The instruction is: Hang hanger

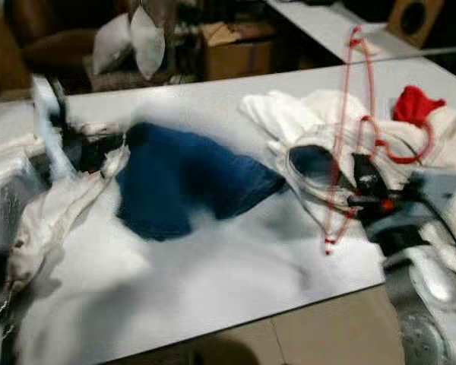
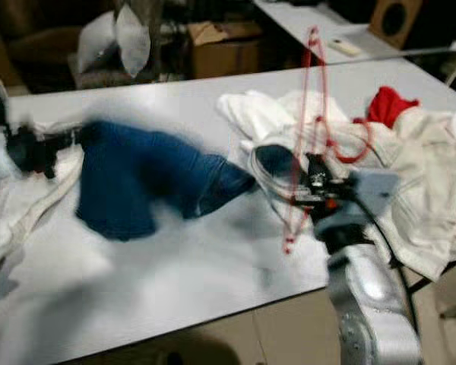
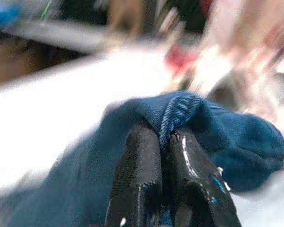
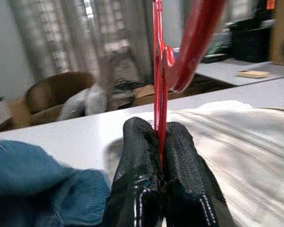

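A thin red hanger [image 1: 355, 114] stands almost upright over the white table [image 1: 235, 274], and my right gripper [image 4: 162, 142] is shut on its wire. The same hanger [image 4: 157, 61] rises from between the black fingers in the right wrist view. A dark blue garment [image 1: 178, 182] lies spread on the middle of the table. My left gripper [image 3: 164, 142] is shut on a folded edge of that blue cloth [image 3: 180, 111], at its left end [image 1: 99, 148].
A heap of white clothes [image 1: 441, 175] with a red piece [image 1: 415, 104] lies on the table's right side. White cloth [image 1: 45, 220] hangs at the left edge. Behind the table stand a cardboard box [image 1: 239, 49], pale bags [image 1: 129, 42] and another table [image 1: 327, 23].
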`<state>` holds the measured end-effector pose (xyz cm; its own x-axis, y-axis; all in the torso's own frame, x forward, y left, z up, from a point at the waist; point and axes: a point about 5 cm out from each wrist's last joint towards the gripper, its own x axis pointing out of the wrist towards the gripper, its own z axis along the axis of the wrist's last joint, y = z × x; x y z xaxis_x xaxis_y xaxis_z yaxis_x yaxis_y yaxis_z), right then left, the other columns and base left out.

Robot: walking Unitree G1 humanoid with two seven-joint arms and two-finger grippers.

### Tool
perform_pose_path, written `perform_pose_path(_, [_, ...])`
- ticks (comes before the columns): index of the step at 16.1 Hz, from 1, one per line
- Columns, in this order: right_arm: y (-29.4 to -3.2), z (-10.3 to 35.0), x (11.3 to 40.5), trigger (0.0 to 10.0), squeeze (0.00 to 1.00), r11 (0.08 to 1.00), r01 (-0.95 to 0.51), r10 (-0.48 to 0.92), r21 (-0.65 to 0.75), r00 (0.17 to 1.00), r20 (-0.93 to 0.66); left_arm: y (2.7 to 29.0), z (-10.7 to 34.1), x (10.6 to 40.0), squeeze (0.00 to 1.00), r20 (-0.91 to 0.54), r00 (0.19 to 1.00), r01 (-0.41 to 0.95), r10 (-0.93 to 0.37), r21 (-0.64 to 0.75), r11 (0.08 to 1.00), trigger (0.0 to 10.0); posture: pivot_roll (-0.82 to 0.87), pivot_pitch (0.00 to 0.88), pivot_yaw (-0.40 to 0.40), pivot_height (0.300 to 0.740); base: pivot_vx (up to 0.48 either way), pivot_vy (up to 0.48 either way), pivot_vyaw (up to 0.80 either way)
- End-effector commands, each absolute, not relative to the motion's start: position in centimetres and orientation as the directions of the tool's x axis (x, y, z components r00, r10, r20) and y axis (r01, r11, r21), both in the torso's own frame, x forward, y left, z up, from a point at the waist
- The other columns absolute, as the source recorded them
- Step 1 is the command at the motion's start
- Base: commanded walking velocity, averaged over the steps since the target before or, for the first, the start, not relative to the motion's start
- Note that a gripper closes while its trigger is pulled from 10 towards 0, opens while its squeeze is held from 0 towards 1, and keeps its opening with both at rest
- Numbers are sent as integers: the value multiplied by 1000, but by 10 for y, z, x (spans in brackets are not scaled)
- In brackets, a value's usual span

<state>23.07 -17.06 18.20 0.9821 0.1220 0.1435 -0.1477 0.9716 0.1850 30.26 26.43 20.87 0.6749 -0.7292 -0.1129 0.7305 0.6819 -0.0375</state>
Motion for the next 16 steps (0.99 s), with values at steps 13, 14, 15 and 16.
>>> perform_pose_path(13, [-195, 210, 228, 10000, 0, 975, -204, 186, 87, 966, 181, 304, 219, 280, 1000, -355, 740, 656, -571, 194, 729, 10000, 21, 34, 23, 740, 0, 0, 0])
perform_pose_path(14, [-195, 210, 228, 10000, 0, 975, -204, 186, 87, 966, 181, 304, 219, 280, 1000, -355, 740, 656, -571, 194, 729, 10000, 21, 34, 23, 740, 0, 0, 0])
perform_pose_path(15, [-194, 212, 227, 10000, 0, 985, -152, 137, 84, 977, 166, 276, 232, 283, 1000, -246, 673, 735, -697, 116, 668, 10000, -3, 21, 36, 740, 0, 0, 0])
perform_pose_path(16, [-193, 201, 221, 10000, 0, 991, -100, 88, 91, 989, 123, 253, 237, 292, 1000, -150, 631, 775, -761, 92, 625, 10000, -18, 10, 45, 740, 0, 0, 0])
